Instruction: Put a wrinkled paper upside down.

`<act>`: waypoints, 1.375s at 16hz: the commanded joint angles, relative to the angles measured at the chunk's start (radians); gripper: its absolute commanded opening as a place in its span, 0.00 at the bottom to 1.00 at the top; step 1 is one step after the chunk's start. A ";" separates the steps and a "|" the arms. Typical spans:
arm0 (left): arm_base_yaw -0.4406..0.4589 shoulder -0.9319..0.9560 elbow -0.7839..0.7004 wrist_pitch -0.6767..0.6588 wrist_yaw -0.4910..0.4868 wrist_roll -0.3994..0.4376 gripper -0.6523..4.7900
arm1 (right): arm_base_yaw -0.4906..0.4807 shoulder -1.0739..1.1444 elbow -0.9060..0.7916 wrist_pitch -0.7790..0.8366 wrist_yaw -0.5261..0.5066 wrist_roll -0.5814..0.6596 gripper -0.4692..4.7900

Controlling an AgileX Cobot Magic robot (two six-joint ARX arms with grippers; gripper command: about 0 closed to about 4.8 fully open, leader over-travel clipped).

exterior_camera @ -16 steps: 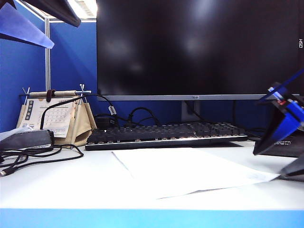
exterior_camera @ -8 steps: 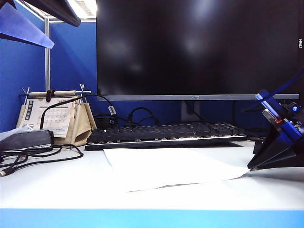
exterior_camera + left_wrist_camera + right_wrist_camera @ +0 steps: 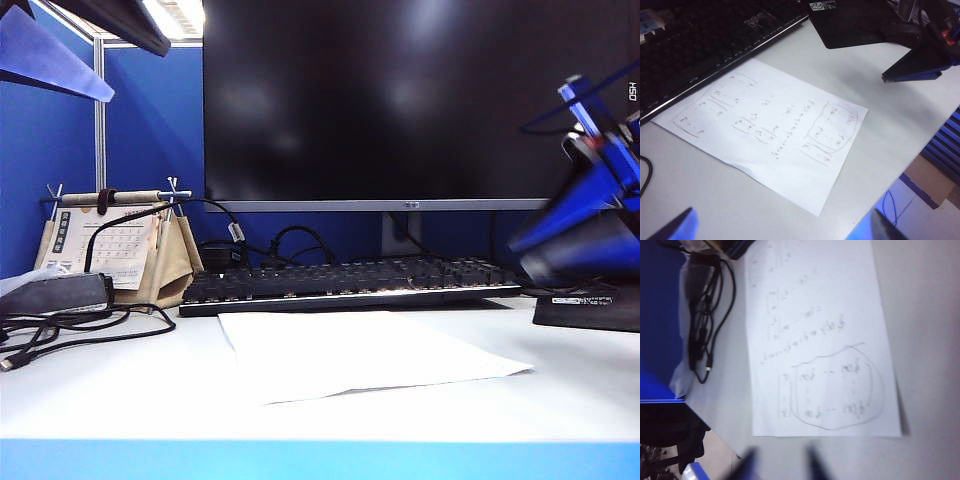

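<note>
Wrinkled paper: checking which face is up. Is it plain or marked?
Wrinkled paper: white, handwritten pencil notes, clearest in left wrist view.

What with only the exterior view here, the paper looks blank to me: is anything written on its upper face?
Observer: Yes. The left wrist view shows handwriting facing up on the wrinkled paper.
Operator: Is the right gripper holding it?
Observer: No. The right gripper is open, empty, raised over bare table just past the paper's right-hand edge.
Operator: And the left gripper?
Observer: The left gripper is open too, held high on the left, touching nothing.
</note>
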 commanded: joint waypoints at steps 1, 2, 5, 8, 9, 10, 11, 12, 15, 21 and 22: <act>0.000 0.000 0.005 0.012 -0.003 -0.008 0.98 | 0.001 0.128 0.002 0.029 0.062 0.000 0.66; 0.000 0.000 0.005 0.010 -0.002 -0.008 0.98 | 0.001 0.163 0.002 0.033 0.061 -0.001 0.64; 0.000 0.000 0.005 -0.011 -0.003 -0.008 0.98 | 0.002 0.235 0.002 0.089 0.034 0.002 0.58; 0.000 0.000 0.005 -0.009 -0.006 -0.008 0.98 | 0.100 0.310 0.017 0.206 0.043 0.072 0.58; 0.000 -0.001 0.005 -0.018 -0.006 -0.008 0.98 | 0.127 0.400 0.079 0.220 0.058 0.084 0.46; 0.000 -0.001 0.005 -0.025 -0.006 -0.008 0.98 | 0.127 0.415 0.090 0.226 0.058 0.086 0.27; 0.000 -0.001 0.005 -0.027 -0.006 -0.008 0.98 | 0.127 0.416 0.091 0.229 0.058 0.086 0.19; 0.000 -0.001 0.005 -0.023 -0.007 -0.008 0.98 | 0.127 0.417 0.092 0.251 0.040 0.086 0.08; 0.000 -0.001 0.005 -0.003 -0.010 -0.008 0.98 | 0.127 0.391 0.091 0.218 -0.031 0.080 0.08; 0.000 -0.001 0.005 0.010 -0.006 -0.007 0.98 | 0.119 -0.263 0.147 -0.310 0.285 -0.161 0.08; 0.000 -0.002 0.005 0.010 -0.006 -0.007 0.98 | 0.119 -0.281 0.168 -0.354 0.307 -0.187 0.08</act>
